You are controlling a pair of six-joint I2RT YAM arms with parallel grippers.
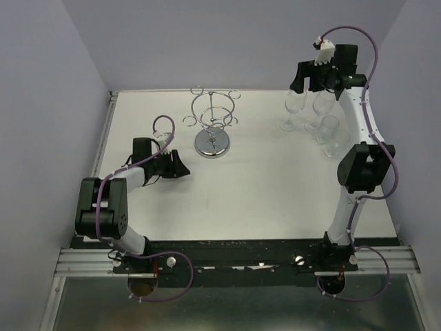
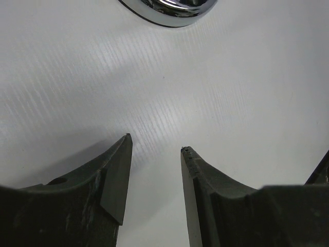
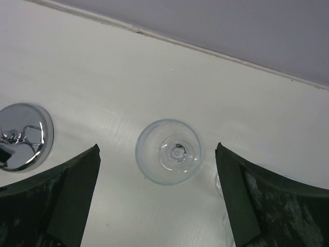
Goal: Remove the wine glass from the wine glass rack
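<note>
White, finely ribbed board forms the table (image 1: 275, 200), which is enclosed on three sides by plain lavender walls (image 1: 55, 69). A metal rail (image 1: 76, 256) is fixed along its near edge.

On the left, the left gripper (image 2: 156, 142) is held low over the table and pointed toward the rack. Its jaws are parted, with only bare surface between them.

Beyond it, the wine glass rack (image 1: 212, 116) stands upright a little left of the table's centre. Its mirrored disc base (image 1: 212, 145) rests flat on the board, and a curved edge of that base is seen at the top of the left wrist view.

Well to the right, toward the far right corner, four wine glasses (image 1: 322, 103) are stood on the table in a close cluster, apart from the rack. The right gripper (image 3: 157, 146) is raised above this cluster with its fingers (image 3: 72, 195) spread wide, gripping nothing.

In the right wrist view, one wine glass (image 3: 168, 152) is seen from straight above. It stands on the table between the spread fingers and is touched by neither. The seam where table meets wall runs behind it, and the rack's base is seen at the left edge.
</note>
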